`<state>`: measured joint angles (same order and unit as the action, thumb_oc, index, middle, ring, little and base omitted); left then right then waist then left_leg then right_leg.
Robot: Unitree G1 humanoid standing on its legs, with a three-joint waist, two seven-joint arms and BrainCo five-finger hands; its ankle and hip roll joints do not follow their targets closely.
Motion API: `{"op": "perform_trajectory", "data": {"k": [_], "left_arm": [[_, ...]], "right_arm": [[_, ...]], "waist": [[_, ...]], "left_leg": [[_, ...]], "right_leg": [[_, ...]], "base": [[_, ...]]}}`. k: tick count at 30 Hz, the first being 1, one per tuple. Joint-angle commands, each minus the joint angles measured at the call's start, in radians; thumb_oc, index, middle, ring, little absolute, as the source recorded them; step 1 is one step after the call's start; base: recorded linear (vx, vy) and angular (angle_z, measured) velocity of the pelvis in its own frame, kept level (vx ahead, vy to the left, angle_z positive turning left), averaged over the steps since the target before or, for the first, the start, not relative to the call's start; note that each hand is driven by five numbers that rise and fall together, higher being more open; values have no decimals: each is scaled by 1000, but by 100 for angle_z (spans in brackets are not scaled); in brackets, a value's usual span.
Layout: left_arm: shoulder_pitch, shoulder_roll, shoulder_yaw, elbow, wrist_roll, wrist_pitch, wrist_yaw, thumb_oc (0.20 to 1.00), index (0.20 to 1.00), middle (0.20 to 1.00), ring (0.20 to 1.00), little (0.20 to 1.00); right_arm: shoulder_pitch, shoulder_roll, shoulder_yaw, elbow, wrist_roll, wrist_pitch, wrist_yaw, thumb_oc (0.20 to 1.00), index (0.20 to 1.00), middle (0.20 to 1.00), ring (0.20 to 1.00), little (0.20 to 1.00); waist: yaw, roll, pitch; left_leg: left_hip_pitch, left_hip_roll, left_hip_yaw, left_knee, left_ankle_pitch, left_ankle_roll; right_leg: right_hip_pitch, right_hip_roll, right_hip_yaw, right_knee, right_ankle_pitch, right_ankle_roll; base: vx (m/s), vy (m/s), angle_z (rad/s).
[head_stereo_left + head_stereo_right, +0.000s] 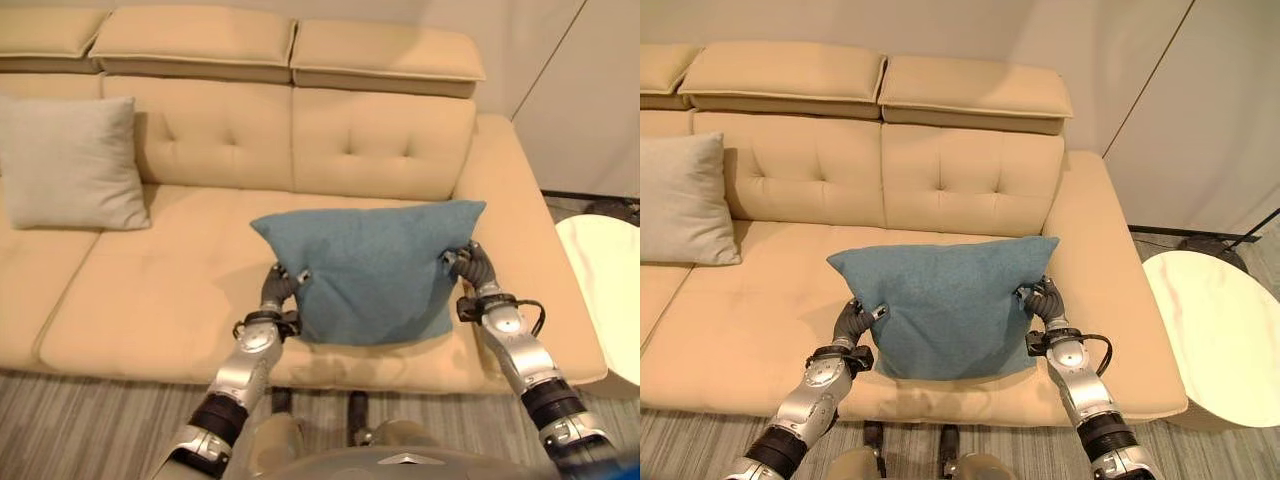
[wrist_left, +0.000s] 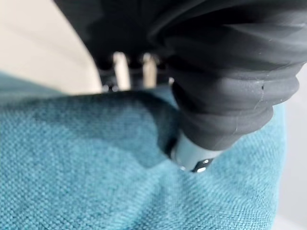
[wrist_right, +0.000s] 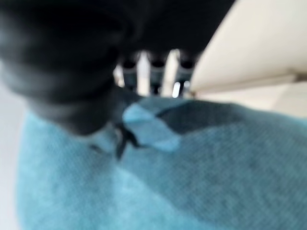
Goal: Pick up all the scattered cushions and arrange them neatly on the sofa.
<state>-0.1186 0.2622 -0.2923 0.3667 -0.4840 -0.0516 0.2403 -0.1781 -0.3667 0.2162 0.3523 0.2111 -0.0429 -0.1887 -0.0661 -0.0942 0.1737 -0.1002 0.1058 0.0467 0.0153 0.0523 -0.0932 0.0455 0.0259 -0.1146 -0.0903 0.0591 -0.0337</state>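
- Sofa (image 1: 180, 300), cream and tufted, spanning most of both eye views; wide bare stretch of seat between the two cushions, front edge of the seat just under the robot's forearms.
- Round white table (image 1: 1220, 340) off the sofa's right arm, near the right elbow's side; worth minding in any swing to the right.
- Teal cushion (image 1: 375, 265), held upright over the right-hand seat, bottom edge at or just above the seat near the front edge; touching or not, cannot tell. Well short of the backrest.
- Grey cushion (image 1: 70, 160), already leaning against the backrest at the far left, well apart from the teal one.
- Left hand (image 1: 280, 285) clamped on the teal cushion's left edge, thumb dug into the fabric in the left wrist view.
- Right hand (image 1: 472, 265) clamped on the cushion's right edge, fabric bunched against the thumb in the right wrist view.
- Step in hand, by judgement: placing the teal cushion, carried between both hands.
- Next move, likely: forward and up toward the backrest, then lean and release; both hands level to avoid a twist.
- Room: plenty behind the cushion and to its left; tighter on the right, with the sofa arm close to the right hand.
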Motion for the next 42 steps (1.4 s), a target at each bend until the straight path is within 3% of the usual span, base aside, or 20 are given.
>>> {"op": "perform_trajectory", "data": {"k": [1,9,17,21,29,42], "left_arm": [[-61,-21,-34,-139,-11,-81,-47,200,200,200,200,200],[-93,32,19,-176,5,-91,-5,200,200,200,200,200],[-242,75,28,-166,30,-106,58,200,200,200,200,200],[-411,90,1,-92,7,-133,111,200,200,200,200,200],[-817,128,-98,109,-28,-194,233,200,200,200,200,200],[-1005,129,-145,287,-4,-206,260,200,200,200,200,200]], "right_arm": [[-41,40,5,-76,12,-84,14,200,200,200,200,200],[-119,57,16,-70,-4,-75,1,200,200,200,200,200],[-263,48,55,-55,-2,-72,-18,200,200,200,200,200],[-421,36,114,-10,-5,-69,-50,200,200,200,200,200],[-863,-10,236,138,0,-72,-158,200,200,200,200,200],[-1030,-46,288,320,25,-104,-184,200,200,200,200,200]], "waist": [[32,4,-74],[58,5,-78],[62,16,-74],[60,20,-41],[51,18,-2],[42,39,18]], "left_leg": [[47,-31,31,0,-11,15],[81,-71,88,1,-63,55],[64,-86,103,-7,-69,58],[0,-82,101,11,-63,52],[-222,-67,70,21,3,38],[-372,-65,26,-91,99,9]], "right_leg": [[-16,-81,16,50,-51,143],[-20,-137,60,65,-45,181],[-41,-158,55,53,-35,191],[-106,-158,57,60,-23,192],[-344,-142,68,66,43,193],[-533,-132,59,39,89,194]], "base": [[147,189,-27],[73,166,-17],[38,48,-3],[-107,-10,1],[-79,-38,-5],[-3,-32,0]]}}
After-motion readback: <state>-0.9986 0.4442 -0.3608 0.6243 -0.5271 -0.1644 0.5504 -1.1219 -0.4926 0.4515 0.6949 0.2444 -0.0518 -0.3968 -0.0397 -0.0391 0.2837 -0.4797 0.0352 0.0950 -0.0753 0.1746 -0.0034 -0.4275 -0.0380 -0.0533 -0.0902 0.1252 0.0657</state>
